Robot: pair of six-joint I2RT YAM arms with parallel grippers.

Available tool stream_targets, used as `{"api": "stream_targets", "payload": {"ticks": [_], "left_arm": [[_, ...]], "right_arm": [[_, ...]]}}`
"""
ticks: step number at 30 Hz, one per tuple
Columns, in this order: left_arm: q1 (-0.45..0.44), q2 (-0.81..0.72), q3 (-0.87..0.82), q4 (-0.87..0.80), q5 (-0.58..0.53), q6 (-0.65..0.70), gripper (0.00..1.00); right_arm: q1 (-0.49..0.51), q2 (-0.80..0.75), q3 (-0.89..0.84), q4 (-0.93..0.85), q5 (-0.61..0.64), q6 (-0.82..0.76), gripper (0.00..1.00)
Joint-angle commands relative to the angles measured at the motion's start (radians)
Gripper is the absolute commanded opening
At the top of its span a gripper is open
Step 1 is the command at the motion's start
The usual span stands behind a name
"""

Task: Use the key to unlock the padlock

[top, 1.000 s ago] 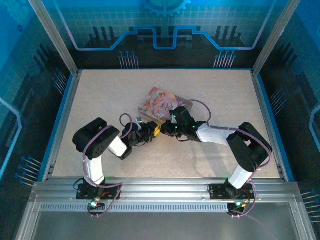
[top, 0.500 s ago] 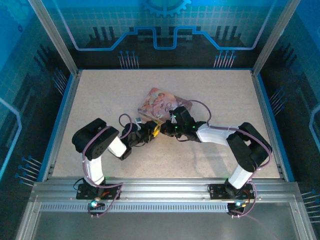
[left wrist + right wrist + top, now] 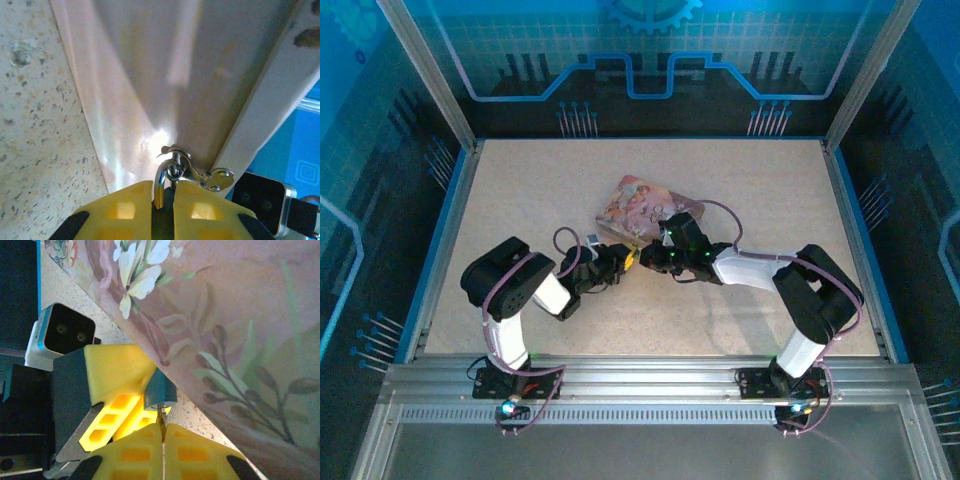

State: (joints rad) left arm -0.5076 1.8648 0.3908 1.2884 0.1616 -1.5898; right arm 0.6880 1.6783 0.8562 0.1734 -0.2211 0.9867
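Two grippers meet at the near long side of the pink tin (image 3: 645,208), which lies flat near the middle of the speckled table (image 3: 520,190). The left gripper (image 3: 163,192) has its yellow fingers (image 3: 130,210) pressed in on the padlock (image 3: 160,392). The lock's thin silvery shackle (image 3: 159,184) pokes out past the fingertips, right up against the tin's pale side wall. A small silvery ring (image 3: 175,172) hangs at the top of the shackle, and what looks like a spare key (image 3: 216,179) dangles from it toward the right. From the right wrist view, the padlock shows as a small dark bluish block pinched between the left arm's yellow fingers, just beside the tin's flowered lid. The right gripper (image 3: 162,434) has its own yellow pads squeezed tight together on the key (image 3: 161,420), a thin dark sliver standing straight out from between them. The key's tip touches the face of the padlock body that is turned toward the right gripper. Whether the tip has gone into the keyhole cannot be told from these views. From above, the two grippers point at each other almost tip to tip, with the padlock and key hidden between them.
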Motion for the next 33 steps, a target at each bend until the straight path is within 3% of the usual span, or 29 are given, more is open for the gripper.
{"api": "stream_targets", "payload": {"ticks": [1,6,11,17,22,24,33], "left_arm": [[0.001,-0.035,0.000,0.035,-0.007,0.019,0.09],[0.001,-0.085,0.009,-0.035,-0.002,0.054,0.07],[0.001,-0.170,0.029,-0.175,0.006,0.096,0.07],[0.004,-0.199,0.044,-0.220,0.019,0.077,0.05],[0.004,-0.220,0.051,-0.255,0.016,0.078,0.05],[0.003,-0.223,0.052,-0.258,0.017,0.076,0.05],[0.004,-0.248,0.063,-0.308,0.024,0.061,0.04]], "right_arm": [[0.010,-0.017,-0.007,-0.009,-0.026,-0.033,0.18],[0.007,-0.106,-0.029,-0.134,0.054,-0.149,0.36],[0.017,-0.262,-0.067,-0.228,0.202,-0.383,0.46],[0.123,-0.406,-0.086,-0.199,0.363,-0.895,0.55],[0.241,-0.417,-0.190,0.011,0.501,-1.435,0.61],[0.254,-0.392,-0.207,0.053,0.504,-1.554,0.63],[0.266,-0.227,-0.174,0.138,0.549,-1.726,0.65]]}}
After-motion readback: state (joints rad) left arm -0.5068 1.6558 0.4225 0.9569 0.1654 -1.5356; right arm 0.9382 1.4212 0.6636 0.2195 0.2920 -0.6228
